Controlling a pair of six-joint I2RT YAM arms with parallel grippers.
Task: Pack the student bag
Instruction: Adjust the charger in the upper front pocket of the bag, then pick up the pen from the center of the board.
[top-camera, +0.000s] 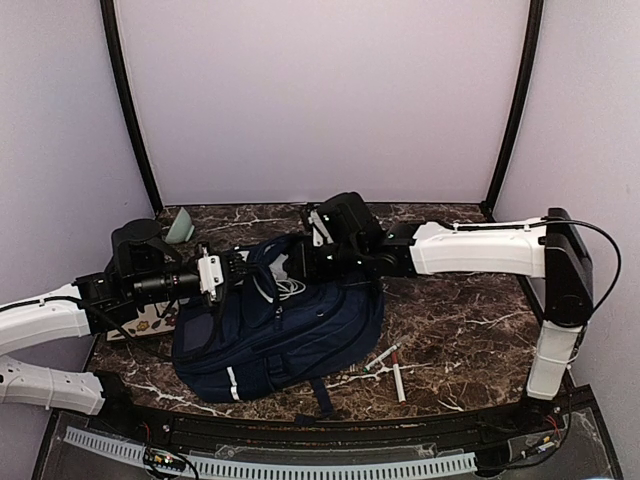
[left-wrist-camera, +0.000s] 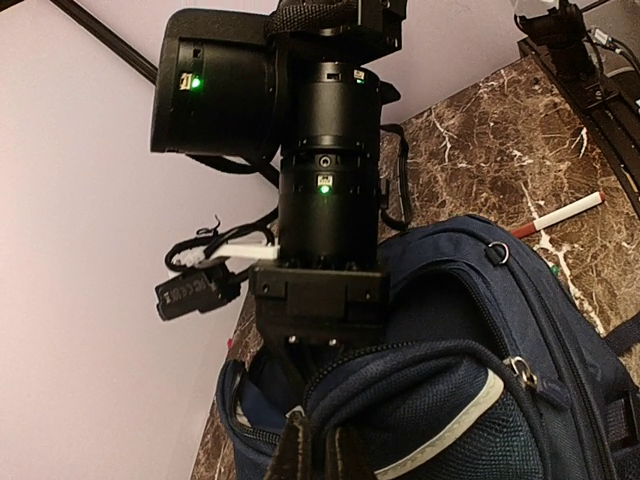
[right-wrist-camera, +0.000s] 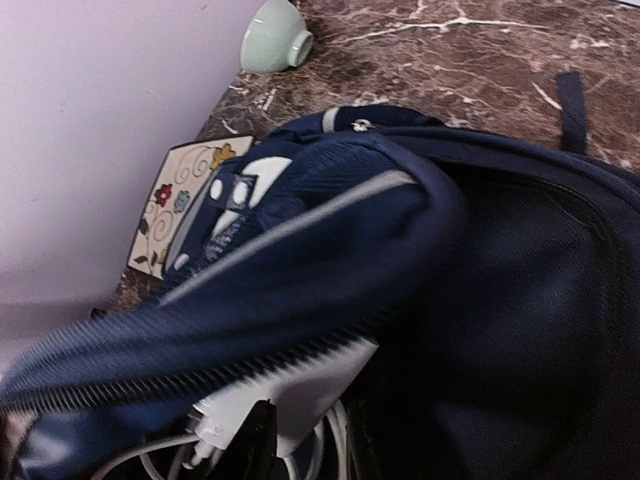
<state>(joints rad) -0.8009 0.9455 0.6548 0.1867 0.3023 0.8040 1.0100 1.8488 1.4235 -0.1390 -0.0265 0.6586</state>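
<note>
Left gripper (left-wrist-camera: 318, 452): closed, pinching the zipper rim of the large navy blue fabric student bag (top-camera: 290, 335). Behind it, a pale green ceramic bowl (top-camera: 181, 226) and, left of the bag, a flat floral-patterned card (right-wrist-camera: 172, 210) sit on the dark marbled bench (top-camera: 450, 330). The bag lies flat at bench centre, mouth held agape. Right gripper (right-wrist-camera: 308, 445): inside the mouth, jaws either side of a white plastic adapter (right-wrist-camera: 300, 385) with cables; firm grip cannot be told. Right of the bag lie white markers (top-camera: 397, 378).
</note>
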